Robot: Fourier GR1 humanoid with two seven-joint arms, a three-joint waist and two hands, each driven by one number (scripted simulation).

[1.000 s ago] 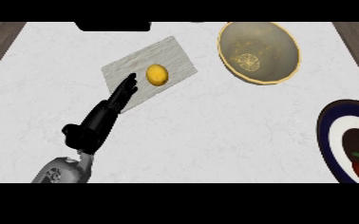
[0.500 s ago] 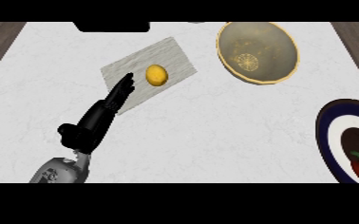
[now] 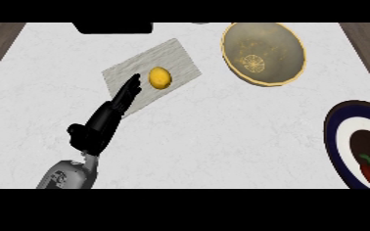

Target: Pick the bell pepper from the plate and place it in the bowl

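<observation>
A pale marbled bench point(image 3: 217, 127) fills the frame, seen from steeply above. In the upper left of centre lies a grey rectangular mat point(image 3: 177, 58), turned at an angle. On it sits a small round yellow thing point(image 3: 160, 77), near the mat's middle.

1 arm comes in from the lower left edge: a grey forearm ending in the black left hand point(image 3: 101, 122). The hand is open, its fingers point(image 3: 128, 89) held straight and close together, pointing up and to the right. The fingertips lie over the mat's lower left part, just beside the yellow thing and to its left; whether they touch it cannot be told. The thumb sticks out to the left, lower down.

In the upper right stands a wide tan bowl point(image 3: 278, 44) with a pale rim and a round pattern at its bottom. Nothing else lies in it.

At the right edge, lower down, a plate point(image 3: 336, 137) with a dark blue rim and a white ring is partly cut off by the frame. On its dark centre, at the far right edge, sits the red pepper point(image 3: 363, 157) with a bit of green stem, only partly in view. The plate is well apart from the hand.

A dark object point(image 3: 115, 27) sits at the bench's top edge, upper left.
</observation>
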